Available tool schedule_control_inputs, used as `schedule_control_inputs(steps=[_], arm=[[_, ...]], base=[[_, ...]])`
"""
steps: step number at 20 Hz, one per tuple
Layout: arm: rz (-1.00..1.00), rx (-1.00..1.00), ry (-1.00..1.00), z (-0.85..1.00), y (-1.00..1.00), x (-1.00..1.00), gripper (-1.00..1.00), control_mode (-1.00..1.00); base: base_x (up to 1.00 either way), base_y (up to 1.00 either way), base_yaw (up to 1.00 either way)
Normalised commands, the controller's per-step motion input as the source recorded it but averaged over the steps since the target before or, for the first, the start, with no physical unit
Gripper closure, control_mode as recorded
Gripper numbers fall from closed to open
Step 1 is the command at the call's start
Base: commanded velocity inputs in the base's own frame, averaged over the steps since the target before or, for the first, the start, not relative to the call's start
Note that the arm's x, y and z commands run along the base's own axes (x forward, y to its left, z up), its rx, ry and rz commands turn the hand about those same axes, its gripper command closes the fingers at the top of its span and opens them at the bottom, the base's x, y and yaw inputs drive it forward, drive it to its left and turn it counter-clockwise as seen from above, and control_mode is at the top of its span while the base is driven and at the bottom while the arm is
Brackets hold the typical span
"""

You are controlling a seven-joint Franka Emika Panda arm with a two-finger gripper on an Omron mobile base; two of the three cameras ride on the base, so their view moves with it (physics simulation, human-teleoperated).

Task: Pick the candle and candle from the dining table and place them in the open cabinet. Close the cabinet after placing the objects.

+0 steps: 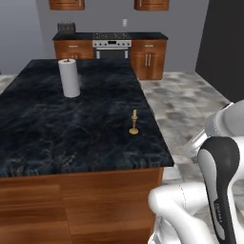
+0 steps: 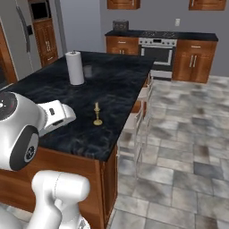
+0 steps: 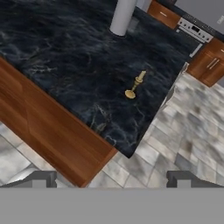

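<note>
With the pincer [image 3: 111, 181] spread wide and hanging well short of the tabletop [image 1: 43, 128], the thin taper candle [image 1: 134, 122], upright near the tabletop's corner away from the paper-towel roll [image 1: 70, 77], looks top-heavy, so an off-centre approach could probably tip it.

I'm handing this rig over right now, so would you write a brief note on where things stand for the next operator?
Gripper: open, holding nothing, above the floor off the dining table's near corner.
Taper candle: upright on its brass stick on the black marble top, near the right edge, untouched. A paper-towel roll stands farther back; it is not part of the job.
The second, thick candle and the open cabinet are not to be made out from here.
Done: nothing yet.
Left: pick both candles, place them in the cabinet, close its door.
</note>
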Motion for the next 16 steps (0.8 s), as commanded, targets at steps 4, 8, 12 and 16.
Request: schedule_control_inputs(steps=[4, 8, 12, 16], arm=[[0.0, 0.0, 0.0, 0.0, 0.0, 0.0, -1.0, 1.0], [0.0, 0.0, 0.0, 0.0, 0.0, 0.0, -1.0, 1.0], [0.0, 0.0, 0.0, 0.0, 0.0, 0.0, -1.0, 1.0], [0.0, 0.0, 0.0, 0.0, 0.0, 0.0, -1.0, 1.0]], base=[[0.25, -0.36, 0.08], [0.25, -0.34, 0.07], [0.3, -0.25, 0.02], [0.29, -0.27, 0.02]])
